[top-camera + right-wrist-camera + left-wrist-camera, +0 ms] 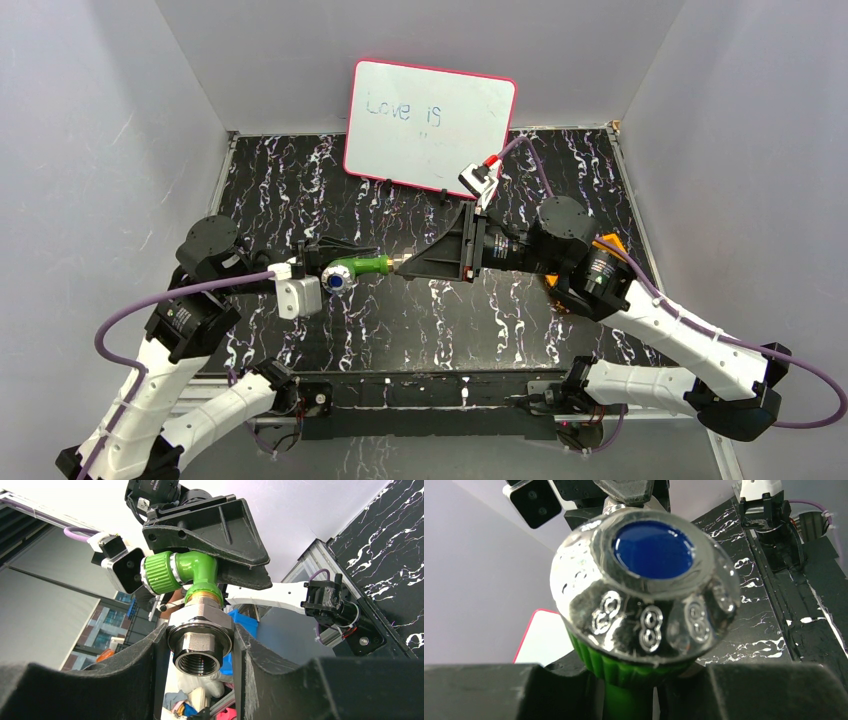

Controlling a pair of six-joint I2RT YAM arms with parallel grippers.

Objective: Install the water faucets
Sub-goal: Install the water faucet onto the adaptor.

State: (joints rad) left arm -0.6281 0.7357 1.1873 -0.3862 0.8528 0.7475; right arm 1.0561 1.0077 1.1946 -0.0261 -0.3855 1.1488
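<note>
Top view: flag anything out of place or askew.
The whiteboard sits tilted at the back, with "Love is" scribbled on it; it has no part in the tap job. Nothing looks spilled or broken.

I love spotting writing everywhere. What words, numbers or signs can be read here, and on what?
"Love is": handwritten in faint blue on the whiteboard.
"8": raised shapes like that digit, repeated round the silver knob of the green tap; perhaps only ornament.
A faint mark under the handwriting is too small to read; nothing else is legible.
</note>
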